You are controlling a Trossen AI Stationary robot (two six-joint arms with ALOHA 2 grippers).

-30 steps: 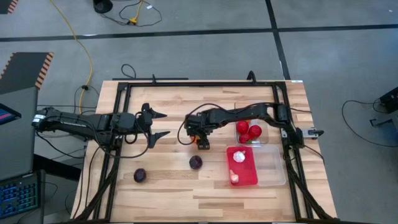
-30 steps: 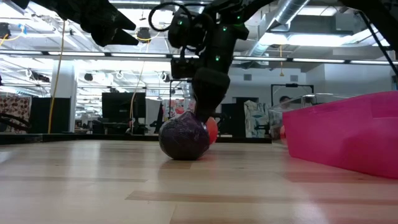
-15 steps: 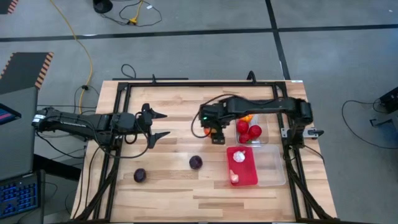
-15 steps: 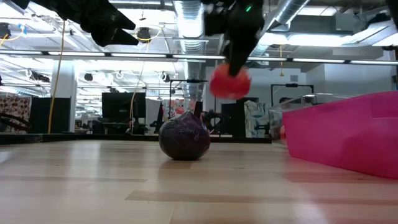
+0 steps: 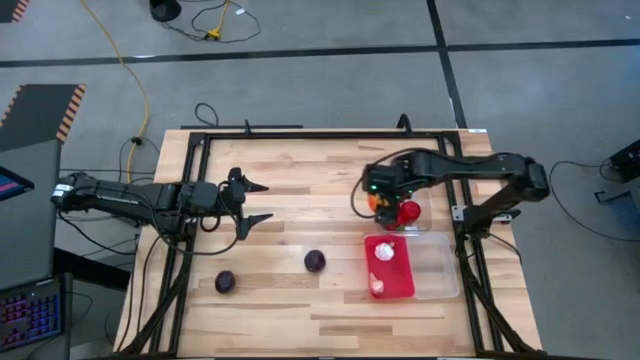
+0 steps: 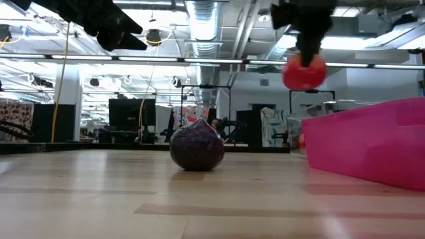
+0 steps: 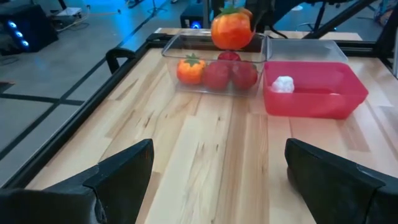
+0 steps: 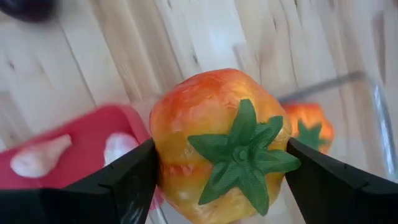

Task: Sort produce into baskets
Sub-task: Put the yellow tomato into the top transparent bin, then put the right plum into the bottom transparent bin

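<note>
My right gripper is shut on an orange piece with a green top, in the air above the left rim of the clear basket. The piece also shows in the low view and the left wrist view. That basket holds red round pieces and another orange piece. The red basket holds two white garlic bulbs. Two dark purple balls rest on the table. My left gripper is open and empty at the table's left. My right gripper pinches the orange piece by its two opposite sides between its two fingers. The fingers come from above, pointing down. The piece's green top faces up toward the wrist. The piece is lifted clear of the table and the basket.
A second clear basket lies right of the red one. A black frame runs round the table. Bare wood lies between the two arms and along the near edge.
My right gripper has risen from the table with the orange piece and gone toward the table's right edge, from beside the purple ball to above the clear basket's left rim. The piece is now lifted clear.
</note>
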